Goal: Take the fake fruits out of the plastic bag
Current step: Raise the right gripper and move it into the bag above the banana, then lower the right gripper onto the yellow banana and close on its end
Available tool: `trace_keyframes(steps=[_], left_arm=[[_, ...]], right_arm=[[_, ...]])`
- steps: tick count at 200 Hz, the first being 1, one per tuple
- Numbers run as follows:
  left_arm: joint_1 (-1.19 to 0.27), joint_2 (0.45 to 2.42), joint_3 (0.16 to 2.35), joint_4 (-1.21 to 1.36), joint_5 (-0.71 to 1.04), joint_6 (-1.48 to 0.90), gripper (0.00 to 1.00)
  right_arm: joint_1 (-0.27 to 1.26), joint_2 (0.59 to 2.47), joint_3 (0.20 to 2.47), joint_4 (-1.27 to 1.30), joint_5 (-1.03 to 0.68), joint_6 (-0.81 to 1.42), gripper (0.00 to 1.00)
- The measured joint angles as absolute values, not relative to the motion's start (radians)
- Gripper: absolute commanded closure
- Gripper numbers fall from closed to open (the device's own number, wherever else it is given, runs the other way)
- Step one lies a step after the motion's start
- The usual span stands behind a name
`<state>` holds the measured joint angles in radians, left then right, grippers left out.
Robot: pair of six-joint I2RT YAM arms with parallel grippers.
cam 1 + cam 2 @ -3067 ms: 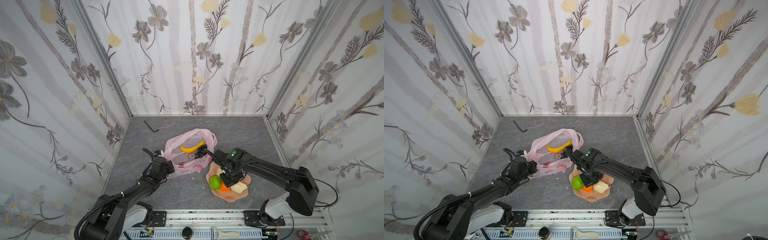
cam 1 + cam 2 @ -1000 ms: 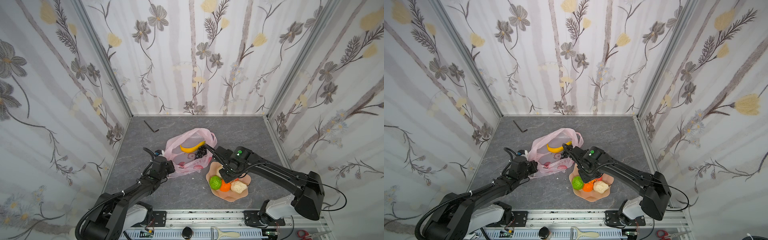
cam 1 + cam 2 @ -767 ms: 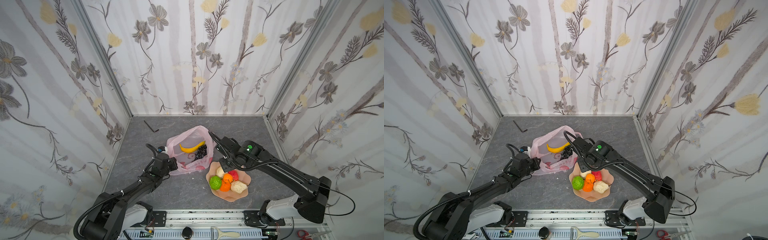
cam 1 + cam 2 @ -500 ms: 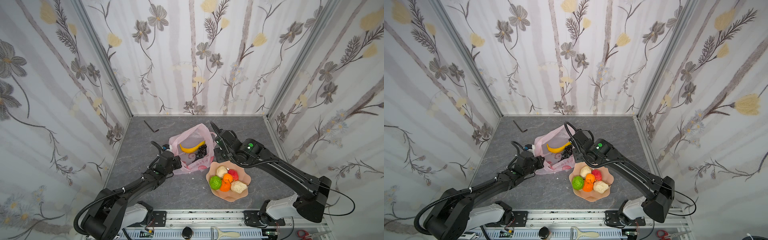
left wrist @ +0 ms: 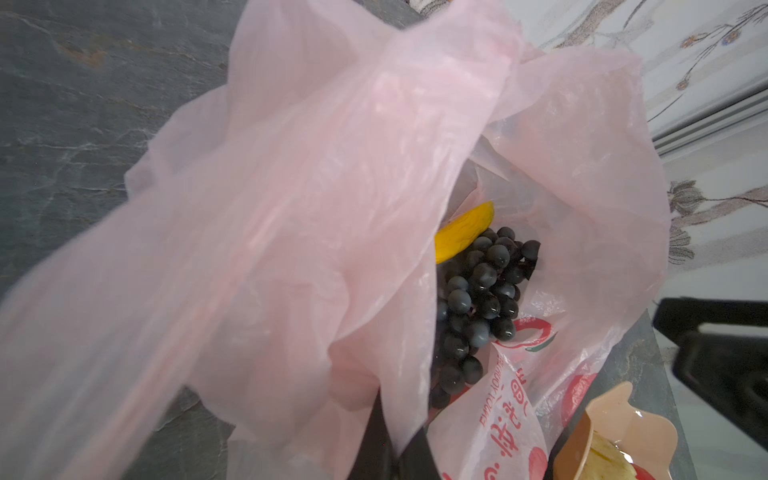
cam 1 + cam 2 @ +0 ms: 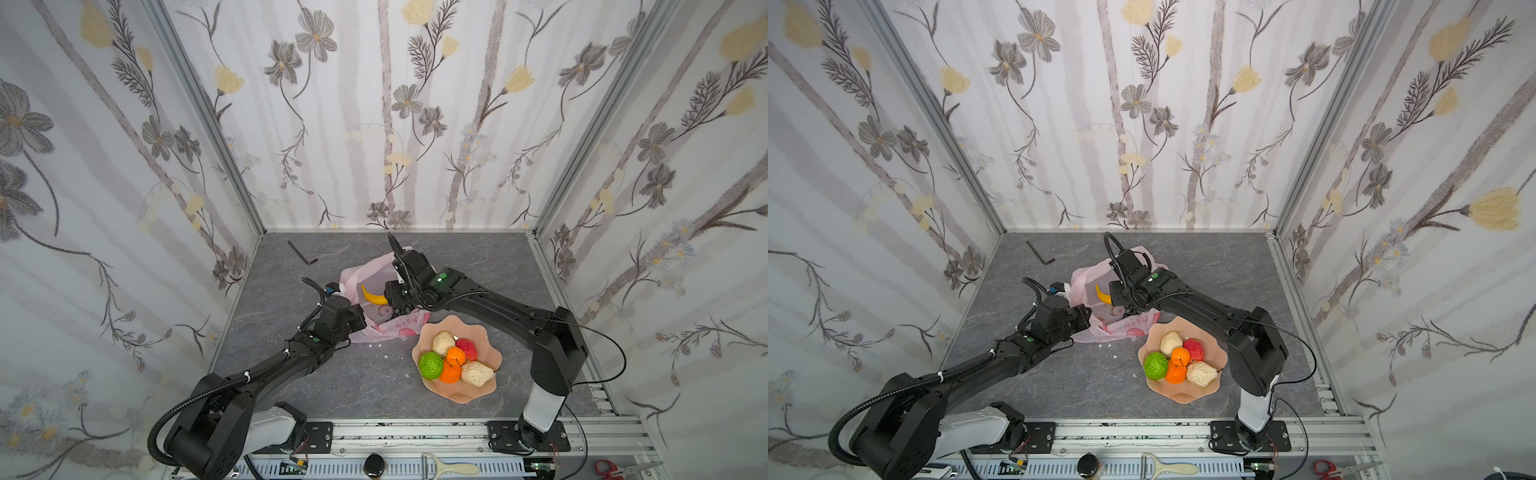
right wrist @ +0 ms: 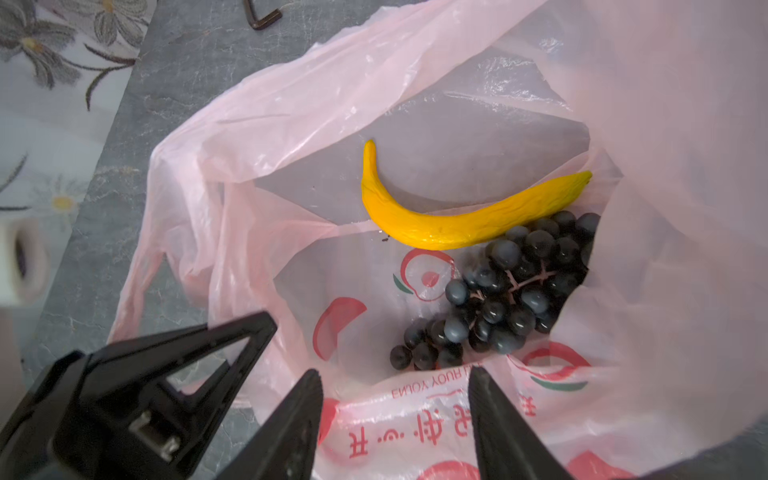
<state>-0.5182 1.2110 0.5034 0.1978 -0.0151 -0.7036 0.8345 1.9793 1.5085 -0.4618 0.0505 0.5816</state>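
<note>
The pale-pink plastic bag (image 6: pixel 405 324) (image 6: pixel 1129 326) lies mid-table with its mouth held up. Inside lie a yellow banana (image 7: pixel 457 220) (image 5: pixel 463 232) and a dark grape bunch (image 7: pixel 507 291) (image 5: pixel 478 299). My left gripper (image 6: pixel 360 321) (image 5: pixel 395 449) is shut on the bag's near edge. My right gripper (image 6: pixel 392 293) (image 7: pixel 395 374) hovers open over the bag's mouth, nothing between its fingers, just short of the grapes. A green (image 6: pixel 431 365), a red (image 6: pixel 467 349), two orange (image 6: pixel 451 372) and two beige (image 6: pixel 478 372) fake fruits sit in the peach dish (image 6: pixel 492 347).
The peach dish stands right of the bag, near the front. A black hex key (image 6: pixel 302 254) lies at the back left. A peeler (image 6: pixel 449 467) and scissors (image 6: pixel 611 471) rest on the front rail. Small white crumbs dot the table before the bag.
My right gripper left the red fruit in the dish, swung back over the bag's mouth and opened wider. My left gripper lifted the bag's edge and shifted right.
</note>
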Motion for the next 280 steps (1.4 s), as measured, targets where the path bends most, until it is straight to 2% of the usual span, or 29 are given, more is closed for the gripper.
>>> trace_keyframes(steps=[23,64,114,157,205,280], left_arm=[[-0.519,1.211,0.493,0.192,-0.025,-0.714,1.00],[-0.520,1.198,0.466,0.189,-0.033,-0.719,1.00],[-0.519,1.176,0.433,0.189,-0.047,-0.718,1.00],[-0.519,1.176,0.426,0.189,-0.047,-0.712,1.00],[-0.520,1.187,0.424,0.191,-0.019,-0.707,1.00],[-0.552,1.152,0.384,0.206,-0.003,-0.714,1.00]], right_arm=[[0.837,2.048,1.493,-0.366,-0.005,0.659,0.40],[0.831,2.166,1.534,-0.271,-0.031,0.768,0.30],[0.827,2.254,1.552,-0.227,-0.067,0.838,0.30],[0.791,2.260,1.542,-0.228,-0.044,0.864,0.24],[0.754,2.285,1.538,-0.229,-0.041,0.881,0.24],[0.732,2.393,1.702,-0.300,-0.003,0.860,0.26]])
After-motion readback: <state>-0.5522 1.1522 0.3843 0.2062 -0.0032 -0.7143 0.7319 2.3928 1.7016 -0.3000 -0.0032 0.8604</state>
